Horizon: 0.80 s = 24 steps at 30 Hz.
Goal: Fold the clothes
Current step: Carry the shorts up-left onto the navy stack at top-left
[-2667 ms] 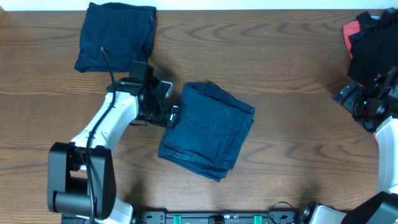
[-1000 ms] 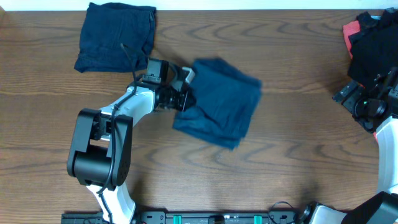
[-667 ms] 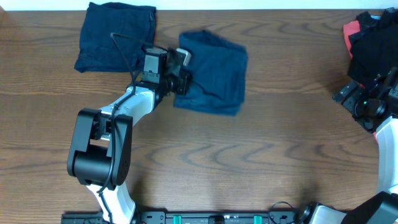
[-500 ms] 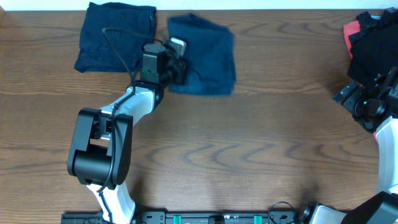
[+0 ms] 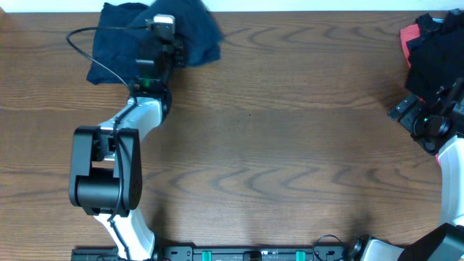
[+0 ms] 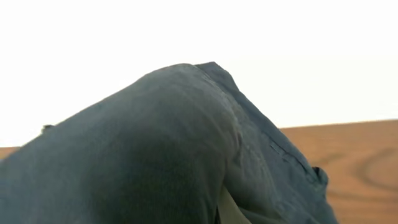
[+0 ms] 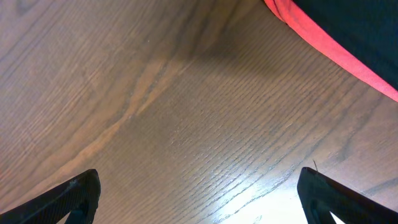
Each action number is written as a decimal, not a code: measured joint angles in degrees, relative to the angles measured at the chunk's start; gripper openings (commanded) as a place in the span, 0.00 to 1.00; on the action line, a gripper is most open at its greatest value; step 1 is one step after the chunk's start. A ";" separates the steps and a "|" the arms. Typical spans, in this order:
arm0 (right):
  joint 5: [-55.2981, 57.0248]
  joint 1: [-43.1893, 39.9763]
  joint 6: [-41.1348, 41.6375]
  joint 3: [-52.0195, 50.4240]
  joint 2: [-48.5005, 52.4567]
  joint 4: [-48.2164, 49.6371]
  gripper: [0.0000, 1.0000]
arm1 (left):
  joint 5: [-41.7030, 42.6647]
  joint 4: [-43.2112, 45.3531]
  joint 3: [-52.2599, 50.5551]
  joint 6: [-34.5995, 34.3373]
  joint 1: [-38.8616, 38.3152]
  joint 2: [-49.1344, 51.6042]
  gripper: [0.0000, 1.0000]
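A folded navy bundle of the clothes [image 5: 196, 32] hangs lifted at the back left, with my left gripper [image 5: 172, 40] shut on its left edge. It overlaps the right side of another folded navy bundle [image 5: 116, 47] that lies flat near the back edge. In the left wrist view the held navy cloth [image 6: 155, 143] fills most of the picture and hides the fingers. My right gripper [image 5: 407, 116] rests at the far right, open and empty, with bare wood between its fingertips [image 7: 202, 199].
A pile of black and red garments [image 5: 431, 40] sits at the back right corner, just beyond the right gripper; its red edge [image 7: 329, 43] shows in the right wrist view. The wooden table [image 5: 290, 159] ends in a white strip along the back.
My left gripper has carried the folded bundle from the middle of the table up and to the back left, over the edge of the first bundle. The right arm has stayed still.
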 measured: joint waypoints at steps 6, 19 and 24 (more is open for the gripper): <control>0.00 0.00 0.00 0.00 0.00 0.00 0.99 | 0.00 0.17 1.55 -0.02 4.04 0.00 0.06; 0.00 0.00 0.00 0.00 0.00 0.00 0.99 | 0.00 0.96 1.92 -2.45 13.75 1.81 0.17; 0.00 0.00 0.00 0.00 0.00 0.00 0.99 | -0.61 2.95 2.56 -6.56 15.56 7.50 0.26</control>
